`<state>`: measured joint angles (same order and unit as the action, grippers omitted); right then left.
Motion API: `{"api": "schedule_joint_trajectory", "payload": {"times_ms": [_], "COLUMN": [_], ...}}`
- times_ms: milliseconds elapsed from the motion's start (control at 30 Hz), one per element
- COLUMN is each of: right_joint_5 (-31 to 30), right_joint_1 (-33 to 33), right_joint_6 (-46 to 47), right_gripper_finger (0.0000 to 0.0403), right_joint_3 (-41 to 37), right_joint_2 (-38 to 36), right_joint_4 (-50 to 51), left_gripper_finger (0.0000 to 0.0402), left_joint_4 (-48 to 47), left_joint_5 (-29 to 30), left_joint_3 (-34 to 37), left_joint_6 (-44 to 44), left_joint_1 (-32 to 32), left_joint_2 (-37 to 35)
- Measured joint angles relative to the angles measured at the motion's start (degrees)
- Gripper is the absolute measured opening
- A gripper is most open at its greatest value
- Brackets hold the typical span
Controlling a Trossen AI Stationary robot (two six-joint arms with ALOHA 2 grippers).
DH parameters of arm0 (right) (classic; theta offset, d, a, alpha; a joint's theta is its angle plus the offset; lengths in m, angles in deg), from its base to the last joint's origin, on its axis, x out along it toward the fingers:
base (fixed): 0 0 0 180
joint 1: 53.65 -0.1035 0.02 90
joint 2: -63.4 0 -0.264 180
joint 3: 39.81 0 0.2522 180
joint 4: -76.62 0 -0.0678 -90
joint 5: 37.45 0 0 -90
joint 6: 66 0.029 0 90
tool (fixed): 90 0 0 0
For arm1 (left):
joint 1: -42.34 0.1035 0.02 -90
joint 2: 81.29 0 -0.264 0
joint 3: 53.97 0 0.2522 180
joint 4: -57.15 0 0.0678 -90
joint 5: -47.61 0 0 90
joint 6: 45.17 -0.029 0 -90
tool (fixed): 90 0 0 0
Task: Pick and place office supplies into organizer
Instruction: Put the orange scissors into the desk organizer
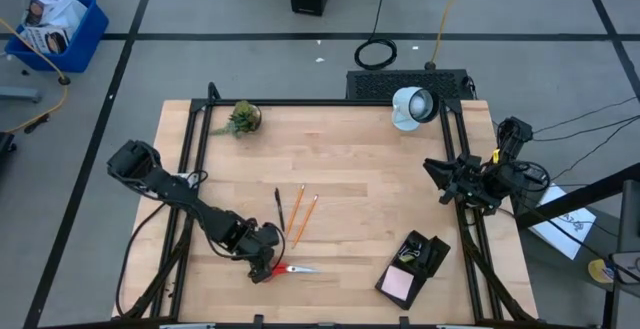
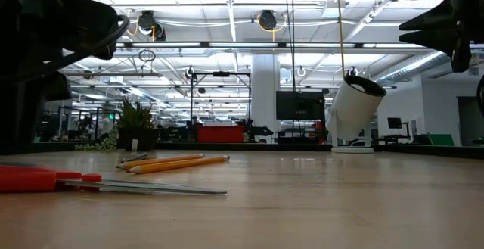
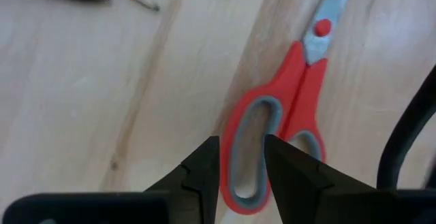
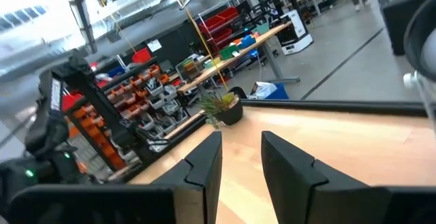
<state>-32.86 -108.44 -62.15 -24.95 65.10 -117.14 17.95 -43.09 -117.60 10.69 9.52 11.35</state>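
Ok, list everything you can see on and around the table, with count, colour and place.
scissors: one, red handles, near edge, left of centre
pencils: two, orange-yellow, table centre
pen: one, black, beside the pencils
organizer: one, black, near edge, right side
sticky pad: one, pink, in the organizer
plant: one, green, far left corner
lamp: one, white, far edge, right
bin: one, blue, floor beyond the table's left
left end effector: dark, straddling one scissors handle loop, fingers apart
right end effector: dark, raised at the right edge, holding nothing visible
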Motion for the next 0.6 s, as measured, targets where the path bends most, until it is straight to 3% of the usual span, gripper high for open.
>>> {"api": "schedule_joint_trajectory", "payload": {"times_ms": [600], "right_joint_5": [-0.04], "right_joint_1": [-0.04], "right_joint_6": [1.46], "right_gripper_finger": [0.0093], "right_joint_3": [0.0], "right_joint_2": [0.0], "right_joint_4": [0.15], "left_gripper_finger": [0.0118], "left_joint_4": [-1.47], "left_joint_5": [0.74], "left_joint_3": [2.38], "left_joint_6": [-0.1], "left_joint_1": [-1.63], "left_joint_2": [0.0]}}
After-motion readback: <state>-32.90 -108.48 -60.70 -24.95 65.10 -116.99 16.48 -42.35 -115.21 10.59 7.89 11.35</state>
